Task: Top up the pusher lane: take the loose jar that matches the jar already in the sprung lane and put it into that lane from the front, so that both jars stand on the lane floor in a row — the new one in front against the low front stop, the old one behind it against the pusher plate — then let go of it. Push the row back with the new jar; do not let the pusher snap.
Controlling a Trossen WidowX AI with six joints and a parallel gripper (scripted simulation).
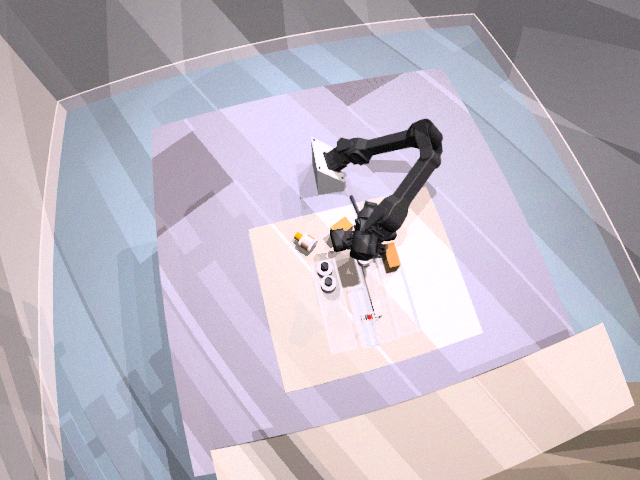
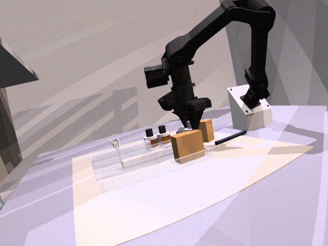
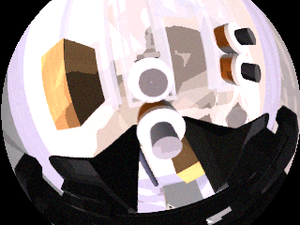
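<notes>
My gripper (image 2: 190, 127) (image 3: 159, 125) is shut on a brown jar with a white shoulder and grey cap (image 3: 167, 146), held upright at the front end of the clear sprung lane (image 1: 369, 338). Another grey-capped jar (image 3: 151, 81) (image 1: 364, 262) stands in that lane, just behind the held one. Whether the two touch, and whether the held jar's base is on the lane floor, is hidden. A thin rod runs back to a small flag with a red dot (image 1: 369, 316) (image 2: 115, 143). The pusher plate and front stop cannot be made out clearly.
Two black-capped jars (image 1: 324, 267) (image 1: 328, 283) stand in the neighbouring lane. An orange block (image 1: 392, 256) (image 2: 187, 145) (image 3: 70, 84) is beside the lane front; another block (image 2: 207, 130) (image 3: 188, 172) is nearer the base. A yellow-capped jar (image 1: 306, 242) lies on its side. A black rod (image 2: 230, 137) is near the base.
</notes>
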